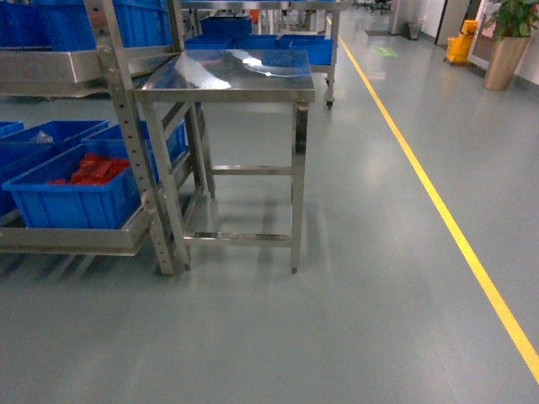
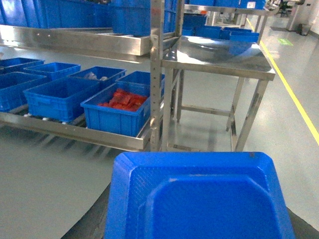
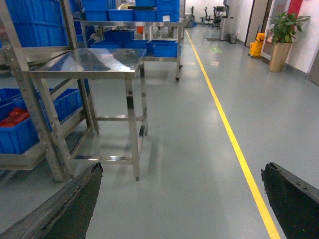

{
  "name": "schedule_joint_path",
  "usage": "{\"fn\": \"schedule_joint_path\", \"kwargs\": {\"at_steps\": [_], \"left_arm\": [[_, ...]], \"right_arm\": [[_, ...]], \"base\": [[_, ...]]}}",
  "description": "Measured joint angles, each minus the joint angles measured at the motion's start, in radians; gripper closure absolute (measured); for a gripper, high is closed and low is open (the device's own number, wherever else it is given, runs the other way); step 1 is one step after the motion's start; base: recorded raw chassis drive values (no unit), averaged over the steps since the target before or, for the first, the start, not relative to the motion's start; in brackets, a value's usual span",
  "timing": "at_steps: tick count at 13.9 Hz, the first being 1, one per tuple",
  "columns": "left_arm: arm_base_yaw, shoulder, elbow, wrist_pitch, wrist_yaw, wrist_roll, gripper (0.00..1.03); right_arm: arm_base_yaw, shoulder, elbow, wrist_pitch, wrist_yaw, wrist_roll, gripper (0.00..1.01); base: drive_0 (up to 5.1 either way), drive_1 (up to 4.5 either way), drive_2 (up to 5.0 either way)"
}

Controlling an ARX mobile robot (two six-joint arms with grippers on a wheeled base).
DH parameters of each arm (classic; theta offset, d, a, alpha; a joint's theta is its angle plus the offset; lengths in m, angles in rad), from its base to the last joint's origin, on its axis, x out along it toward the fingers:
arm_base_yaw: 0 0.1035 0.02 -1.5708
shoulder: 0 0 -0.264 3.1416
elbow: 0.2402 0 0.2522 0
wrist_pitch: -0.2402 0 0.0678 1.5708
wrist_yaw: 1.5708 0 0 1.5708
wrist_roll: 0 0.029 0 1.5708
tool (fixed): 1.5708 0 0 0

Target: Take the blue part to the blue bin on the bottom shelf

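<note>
The blue part is seen low in the left wrist view, apparently grasped by the left gripper. The right gripper is spread wide with nothing between its fingers. On the bottom shelf, seven blue crates are counted. One holds red packets; the blue bin just beside it is judged the target. One steel table stands beside the rack. The approach should be made low under the upper shelf, and the part released only once it is over the bin's opening.
</note>
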Motion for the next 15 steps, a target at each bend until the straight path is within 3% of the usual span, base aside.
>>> {"fn": "schedule_joint_path", "kwargs": {"at_steps": [15], "left_arm": [[0.001,0.000,0.000,-0.004,0.000,0.000,0.59]], "right_arm": [[0.000,0.000,0.000,-0.002,0.000,0.000,0.03]], "base": [[0.1,4.41,-4.2]]}}
